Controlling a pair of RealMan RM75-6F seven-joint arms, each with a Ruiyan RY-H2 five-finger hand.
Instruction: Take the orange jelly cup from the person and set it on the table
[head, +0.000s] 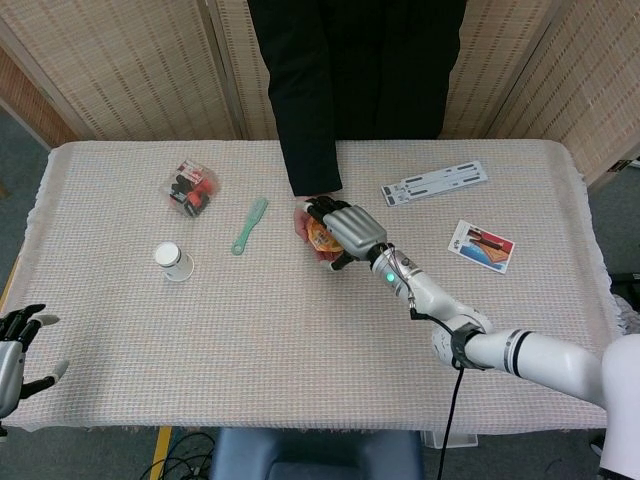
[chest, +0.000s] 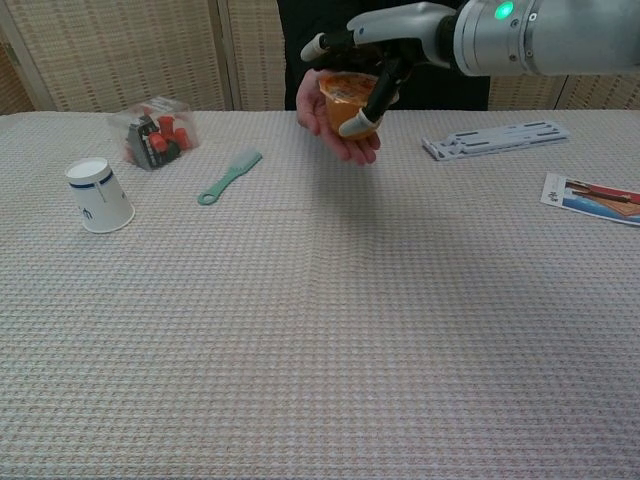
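Observation:
The orange jelly cup (head: 318, 237) (chest: 344, 101) sits in the person's palm (chest: 330, 128) above the far middle of the table. My right hand (head: 348, 228) (chest: 400, 35) covers it: the fingers arch over the lid, a little above it, and the thumb curves down the cup's near side. I cannot see a closed grip, and the cup still rests in the palm. My left hand (head: 15, 345) hovers at the table's near left corner, fingers apart, holding nothing.
On the left stand an upturned white paper cup (head: 172, 260) (chest: 98, 195), a green comb (head: 249, 225) (chest: 228, 176) and a clear pack of red and black pieces (head: 190, 188) (chest: 152, 132). On the right lie a white strip (head: 434, 182) (chest: 495, 139) and a printed card (head: 481, 245) (chest: 592, 197).

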